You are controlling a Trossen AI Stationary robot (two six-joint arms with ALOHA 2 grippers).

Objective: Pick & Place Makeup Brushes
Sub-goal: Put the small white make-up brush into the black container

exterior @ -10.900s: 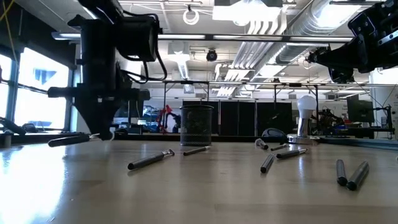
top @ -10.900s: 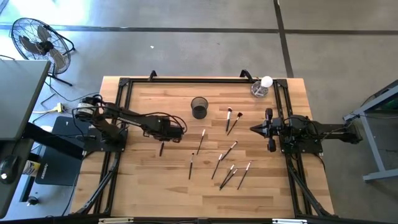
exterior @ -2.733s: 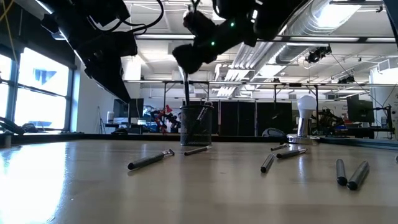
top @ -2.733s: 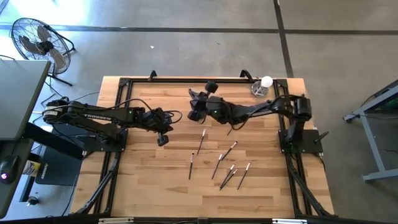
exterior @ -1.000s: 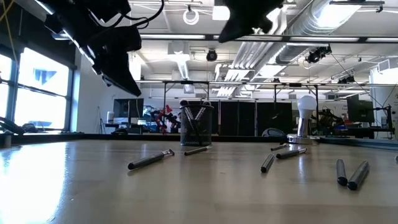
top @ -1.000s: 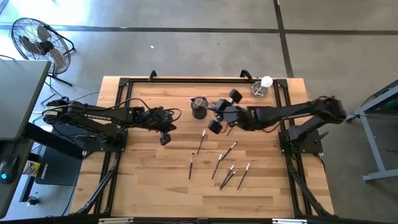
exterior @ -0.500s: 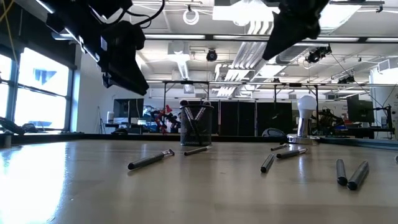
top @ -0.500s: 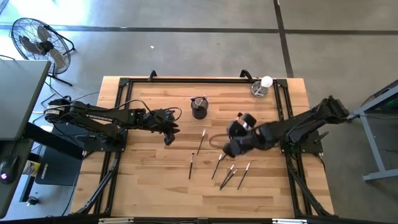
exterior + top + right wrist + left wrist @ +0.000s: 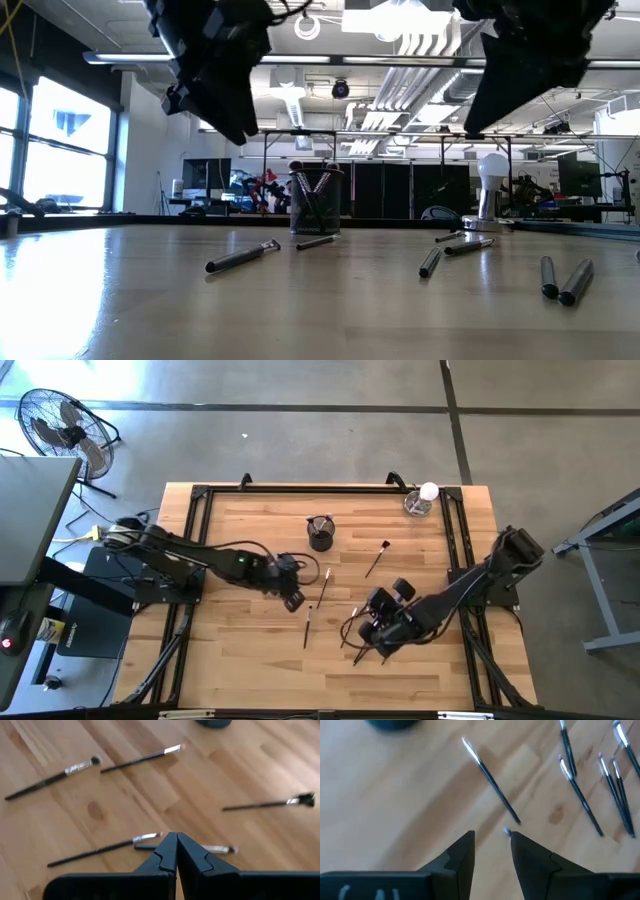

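Black left tool (image 9: 491,851) parted, empty; right tool (image 9: 176,851) closed, empty, above makeup brushes (image 9: 145,758).

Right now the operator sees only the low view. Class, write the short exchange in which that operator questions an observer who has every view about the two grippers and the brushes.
Operator: Two dark shapes hang above the table. Are their fingers open?
Observer: The left wrist view shows the left gripper open, with nothing between its fingers.
Operator: And the other one?
Observer: The right gripper is shut and empty in its own wrist view.
Operator: Where is it over the table?
Observer: From above, it hangs over the loose makeup brushes on the right arm's side. One more brush lies apart, nearer the black cup.
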